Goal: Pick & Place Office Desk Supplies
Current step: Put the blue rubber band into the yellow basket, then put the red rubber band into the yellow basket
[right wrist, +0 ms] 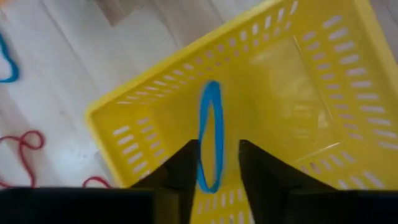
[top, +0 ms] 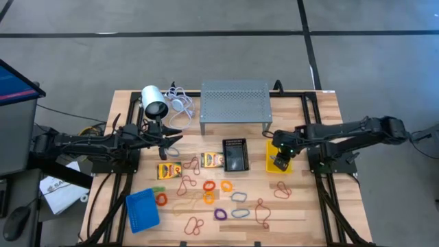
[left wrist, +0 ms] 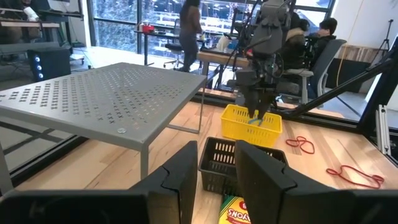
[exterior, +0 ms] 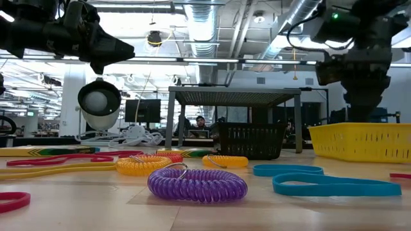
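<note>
My right gripper [right wrist: 217, 163] points down over the yellow bin [right wrist: 155, 106], which stands at the table's right [top: 271, 147]. Its fingers stand apart, and a pale blue rubber band [right wrist: 211, 134] sits in the gap as a narrow loop reaching down into the bin. My left gripper [top: 180, 140] hovers level at the table's left, open and empty, pointing toward the black bin [top: 235, 156]. Two yellow crayon boxes [top: 169, 169] [top: 212, 160] lie flat near the middle. Several loose rubber bands [top: 206, 195] lie on the wood toward the near edge. My right gripper has the pale blue band's upper end [right wrist: 204, 182] between its parted fingers, close to one finger's inner side [right wrist: 189, 163]. I cannot tell whether that finger touches the band. The fingers come from above, and the band's far end is inside the yellow bin.
The grey perforated stand [top: 234, 103] and a white cylinder with its cable [top: 154, 101] are at the far side. A blue bin [top: 143, 209] lies at the near left. Red bands [top: 282, 191] lie just in front of the yellow bin.
</note>
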You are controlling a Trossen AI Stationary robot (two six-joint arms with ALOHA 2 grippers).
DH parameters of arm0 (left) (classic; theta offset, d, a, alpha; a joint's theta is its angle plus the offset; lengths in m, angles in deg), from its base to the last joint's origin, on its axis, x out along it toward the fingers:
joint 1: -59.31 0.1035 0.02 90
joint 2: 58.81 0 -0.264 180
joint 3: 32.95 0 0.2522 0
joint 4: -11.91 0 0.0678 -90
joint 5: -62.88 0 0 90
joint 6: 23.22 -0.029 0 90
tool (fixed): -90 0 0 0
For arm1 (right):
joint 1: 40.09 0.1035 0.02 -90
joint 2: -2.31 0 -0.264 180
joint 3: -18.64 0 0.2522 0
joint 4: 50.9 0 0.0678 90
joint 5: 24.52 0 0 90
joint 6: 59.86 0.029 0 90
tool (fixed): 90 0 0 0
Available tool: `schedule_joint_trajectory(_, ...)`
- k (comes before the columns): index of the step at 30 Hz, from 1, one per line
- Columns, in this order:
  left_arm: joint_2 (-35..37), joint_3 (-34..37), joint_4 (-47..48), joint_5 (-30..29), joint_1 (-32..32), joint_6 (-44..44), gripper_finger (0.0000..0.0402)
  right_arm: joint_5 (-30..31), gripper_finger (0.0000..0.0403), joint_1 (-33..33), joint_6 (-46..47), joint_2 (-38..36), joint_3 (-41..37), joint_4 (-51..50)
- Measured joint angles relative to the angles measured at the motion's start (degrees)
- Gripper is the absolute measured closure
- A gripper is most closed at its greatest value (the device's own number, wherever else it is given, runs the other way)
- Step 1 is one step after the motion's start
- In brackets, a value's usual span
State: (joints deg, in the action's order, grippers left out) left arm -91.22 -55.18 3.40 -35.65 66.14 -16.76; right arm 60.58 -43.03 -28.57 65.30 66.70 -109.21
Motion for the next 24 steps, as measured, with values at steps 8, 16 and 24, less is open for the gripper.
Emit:
schedule_joint_trajectory(8,-0.01,0.00,0.03,0.00,-0.02,-0.03,0.0298,1.57,0.0200,-1.46,-1.48,3.78,0.00,0.31)
schedule_joint_trajectory(16,-0.02,0.00,0.01,0.02,-0.01,-0.02,0.0298,2.65,0.0237,-1.51,-4.70,1.95,3.02,-1.48)
schedule_joint_trajectory(24,-0.02,0.00,-0.01,0.00,-0.02,-0.02,0.0298,2.45,0.0294,-2.06,-4.94,2.15,2.52,-6.35)
